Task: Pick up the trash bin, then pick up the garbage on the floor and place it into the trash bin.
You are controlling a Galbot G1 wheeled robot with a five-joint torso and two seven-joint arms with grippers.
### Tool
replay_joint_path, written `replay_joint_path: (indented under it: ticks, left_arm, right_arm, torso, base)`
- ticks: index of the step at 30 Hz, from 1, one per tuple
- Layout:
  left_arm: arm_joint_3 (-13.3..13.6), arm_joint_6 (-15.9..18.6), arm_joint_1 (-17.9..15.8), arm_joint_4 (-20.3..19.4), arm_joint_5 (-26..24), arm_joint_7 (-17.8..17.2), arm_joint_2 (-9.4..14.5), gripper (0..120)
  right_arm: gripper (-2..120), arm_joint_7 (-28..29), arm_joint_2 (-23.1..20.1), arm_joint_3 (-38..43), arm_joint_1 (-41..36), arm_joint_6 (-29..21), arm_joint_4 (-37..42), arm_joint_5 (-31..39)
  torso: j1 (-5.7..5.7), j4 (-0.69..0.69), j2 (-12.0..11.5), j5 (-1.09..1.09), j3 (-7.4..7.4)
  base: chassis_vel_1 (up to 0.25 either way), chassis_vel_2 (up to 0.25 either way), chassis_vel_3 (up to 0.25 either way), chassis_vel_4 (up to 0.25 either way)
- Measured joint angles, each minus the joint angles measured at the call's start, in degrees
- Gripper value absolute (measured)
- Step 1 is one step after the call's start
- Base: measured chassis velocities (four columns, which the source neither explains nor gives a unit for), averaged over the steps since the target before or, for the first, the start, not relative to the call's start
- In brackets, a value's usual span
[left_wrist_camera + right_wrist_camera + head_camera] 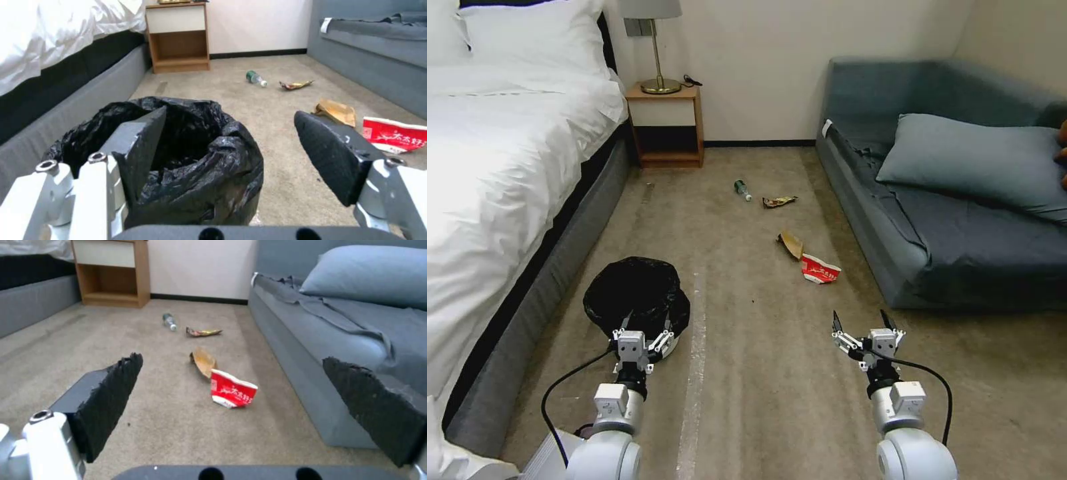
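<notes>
Hovering at the trash bin, the left gripper has its fingers apart short of the rim. Right gripper is spread too, holding nothing, short of the red carton.

The carpet floor lay open in a lane between the bed on the left and the sofa on the right. The trash bin stood near the bed, just in front of the left end effector, whose fingers were spread. The right end effector, also spread, had bare carpet ahead up to the red carton. A nightstand closed the far end.
</notes>
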Motion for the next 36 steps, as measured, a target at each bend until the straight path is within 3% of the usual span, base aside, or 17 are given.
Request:
replay_joint_path:
  ticks: [31, 33, 36]
  left_arm:
    - [0.0, 0.2, -0.6, 0.0, -0.2, -0.1, 0.3, 83]
    - [-0.2, 0.9, -1.8, 0.0, -0.6, -0.5, 0.9, 89]
    - [-1.2, 5.0, -9.4, 0.1, -3.2, -2.9, 4.5, 100]
  right_arm:
    - [100, 0.0, -0.7, 0.6, 1.5, -0.9, -0.1, 0.8]
    - [100, 0.0, -1.8, 1.6, 3.6, -2.2, -0.1, 2.0]
    - [100, 0.0, -6.2, 5.8, 12.6, -7.7, -0.3, 7.1]
  torso:
    - [0.0, -0.01, 0.0, 0.02, 0.0]
    - [0.0, 0.02, 0.0, 0.0, 0.0]
    - [0.0, 0.0, 0.0, 0.0, 0.01]
  base:
    - [0.0, 0.0, 0.0, 0.0]
    - [0.0, 0.0, 0.0, 0.0]
    - [0.0, 0.0, 0.0, 0.0]
